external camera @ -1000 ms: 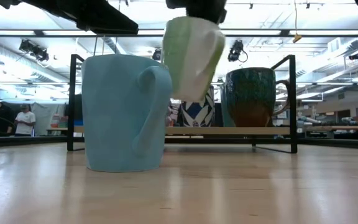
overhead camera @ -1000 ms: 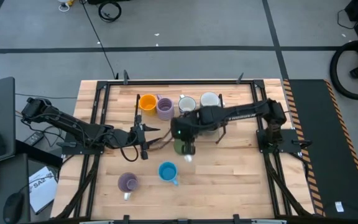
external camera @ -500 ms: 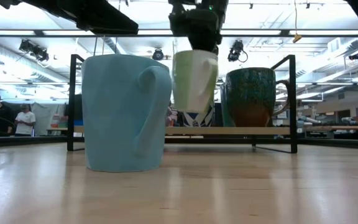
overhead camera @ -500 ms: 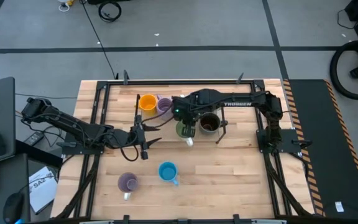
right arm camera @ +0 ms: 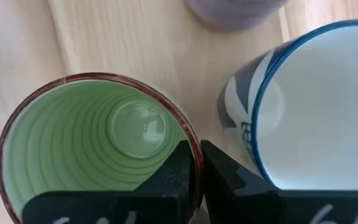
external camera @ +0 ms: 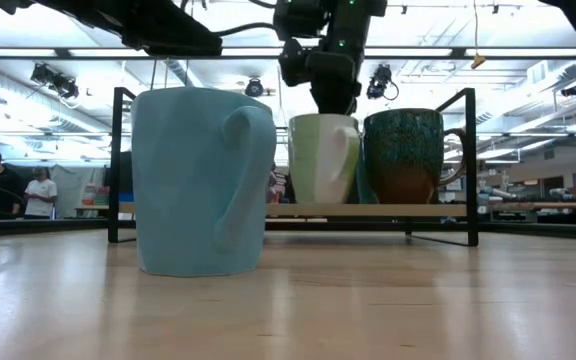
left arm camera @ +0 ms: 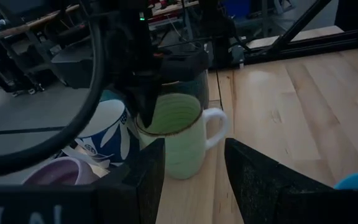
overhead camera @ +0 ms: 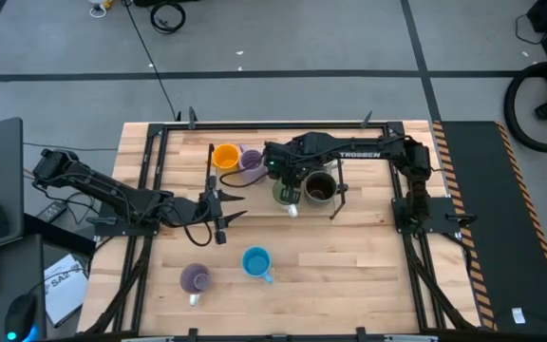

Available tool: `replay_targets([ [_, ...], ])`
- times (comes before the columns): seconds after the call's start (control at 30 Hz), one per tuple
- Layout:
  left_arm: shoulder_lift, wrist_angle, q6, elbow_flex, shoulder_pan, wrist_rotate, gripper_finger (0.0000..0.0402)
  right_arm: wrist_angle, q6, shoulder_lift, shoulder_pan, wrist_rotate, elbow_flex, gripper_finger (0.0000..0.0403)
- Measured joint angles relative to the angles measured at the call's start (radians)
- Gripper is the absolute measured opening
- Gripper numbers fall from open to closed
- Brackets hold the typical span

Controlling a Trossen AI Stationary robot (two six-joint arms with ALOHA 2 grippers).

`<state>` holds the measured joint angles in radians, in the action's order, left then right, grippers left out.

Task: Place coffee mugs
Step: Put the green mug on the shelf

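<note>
Right gripper (overhead camera: pixel 287 178): its fingers (right arm camera: pixel 188 168) pinch the rim of the green mug (overhead camera: pixel 286 195), one inside the cup and one outside, as the right wrist view shows.
Green mug: upright, handle toward the table's near side; in the low view its base sits level with the brown mug's base. A second ago it hung tilted and well off the table; half a second ago it was lower but still raised. It has also moved back toward the far row.
Neighbours of the green mug: the dark brown mug (overhead camera: pixel 320 188) just beside it on the right; the white patterned mug (right arm camera: pixel 309 112) close behind it, partly hidden under the arm in the high view.
Far row: orange mug (overhead camera: pixel 225 157), then a lavender mug (overhead camera: pixel 251 161), unchanged.
Near side: blue mug (overhead camera: pixel 256 263) and a second lavender mug (overhead camera: pixel 195 279), well apart from the row, unchanged.
Left gripper (overhead camera: pixel 218 208): over bare wood left of centre, fingers spread with nothing between them, in the same place as before.
</note>
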<state>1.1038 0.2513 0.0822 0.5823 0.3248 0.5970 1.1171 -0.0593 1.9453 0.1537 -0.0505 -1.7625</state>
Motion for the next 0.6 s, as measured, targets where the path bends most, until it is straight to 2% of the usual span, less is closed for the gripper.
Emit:
replay_targets([
  [0.37,0.000,-0.002,-0.001,0.000,0.000,0.000,0.0174,-0.025,0.002,-0.001,0.001,-0.002,0.017,0.0032],
  [0.6,0.000,-0.003,-0.001,0.000,0.000,0.000,0.0174,-0.024,0.010,-0.001,0.001,-0.009,0.018,0.0058],
])
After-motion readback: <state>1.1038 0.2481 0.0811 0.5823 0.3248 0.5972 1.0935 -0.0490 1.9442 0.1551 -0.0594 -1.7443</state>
